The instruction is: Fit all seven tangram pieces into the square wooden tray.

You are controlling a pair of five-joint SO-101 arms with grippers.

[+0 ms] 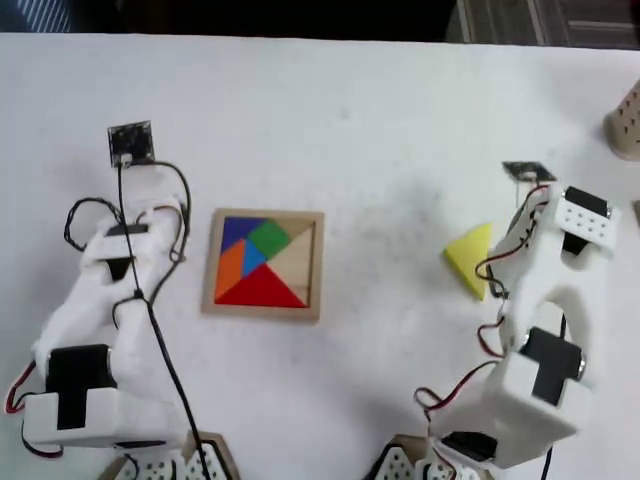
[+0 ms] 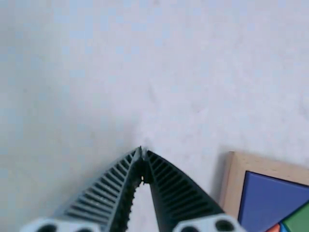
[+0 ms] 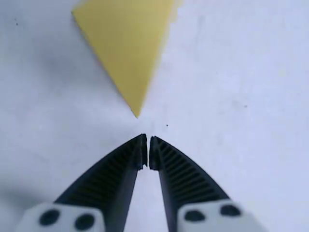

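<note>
The square wooden tray (image 1: 211,268) lies left of the table's middle and holds blue (image 1: 234,231), green (image 1: 269,236), orange (image 1: 230,269), light blue and red (image 1: 264,288) pieces; its upper right part looks wood-coloured. A yellow triangle (image 1: 470,258) lies flat on the white table, right of the tray and beside the right arm (image 1: 545,240). My right gripper (image 3: 147,141) is shut and empty, its tips just short of the yellow triangle's (image 3: 128,43) nearest corner. My left gripper (image 2: 143,152) is shut and empty over bare table, beside the tray's corner (image 2: 231,176) and its blue piece (image 2: 270,198).
The left arm (image 1: 110,270) stands left of the tray with cables hanging over it. A tan perforated object (image 1: 626,125) sits at the right edge. The table's far edge runs along the top, with open white surface between tray and triangle.
</note>
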